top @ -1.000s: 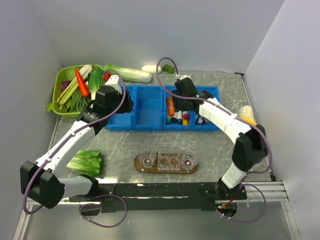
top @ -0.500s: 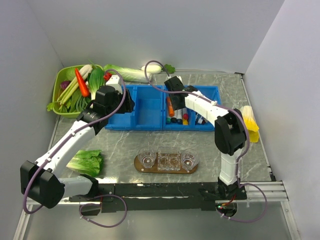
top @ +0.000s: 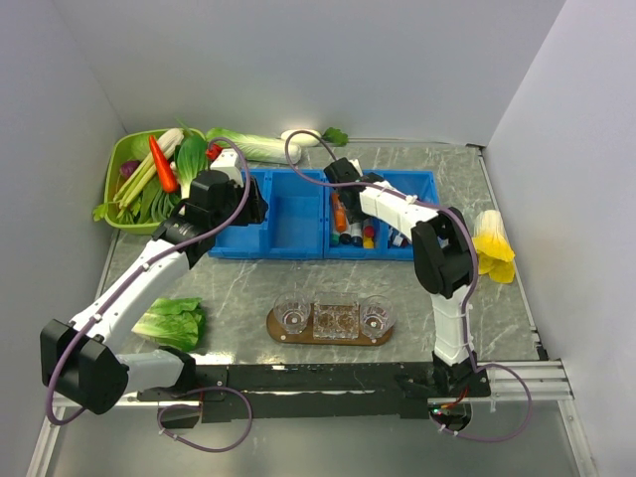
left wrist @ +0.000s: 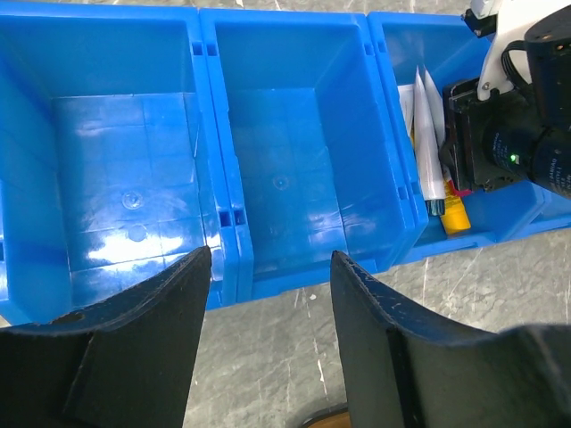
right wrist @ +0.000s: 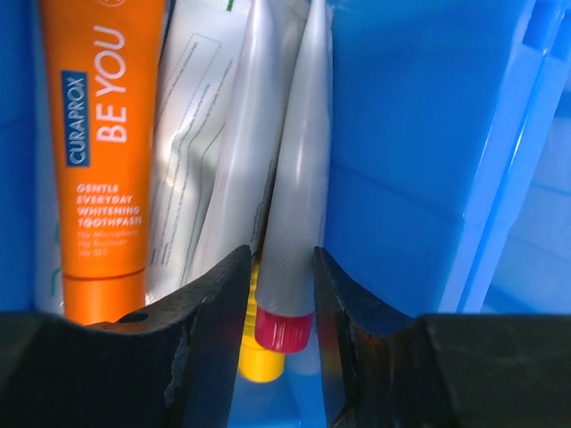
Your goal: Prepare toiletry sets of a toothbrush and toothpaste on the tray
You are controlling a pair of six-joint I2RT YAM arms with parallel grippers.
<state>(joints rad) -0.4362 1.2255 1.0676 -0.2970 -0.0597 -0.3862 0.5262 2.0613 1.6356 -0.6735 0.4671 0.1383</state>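
1. Top view: the right arm has folded in since a second ago. Its elbow, then out near the right wall, now stands just beside the blue bins (top: 298, 214). The right pincer (top: 343, 204) has pushed down into the bin holding the tubes. The left pincer (top: 250, 206) hangs over the left-hand bins exactly where it was.
2. The tray (top: 328, 344) lies on the worktop (top: 248, 288) near the arm bases, apart from the bins.
3. Left wrist view: the left pincer (left wrist: 269, 259) stands wide open above two bare bins and holds nothing. In the next bin along, the toothpaste (left wrist: 426, 134) lies lengthwise, with its caps at the bin's nearer end.
4. Right wrist view: the right pincer (right wrist: 281, 259) is part open and straddles one silvery toothpaste (right wrist: 294, 178) tube. One finger (right wrist: 343, 303) looks to be against the tube. A sliver of gap shows at the other finger, so it has no firm hold yet.
5. That tube's long axis runs straight away from the pincer, red cap towards it and flat end away. An orange tube (right wrist: 103, 152) lies parallel, further to the side.
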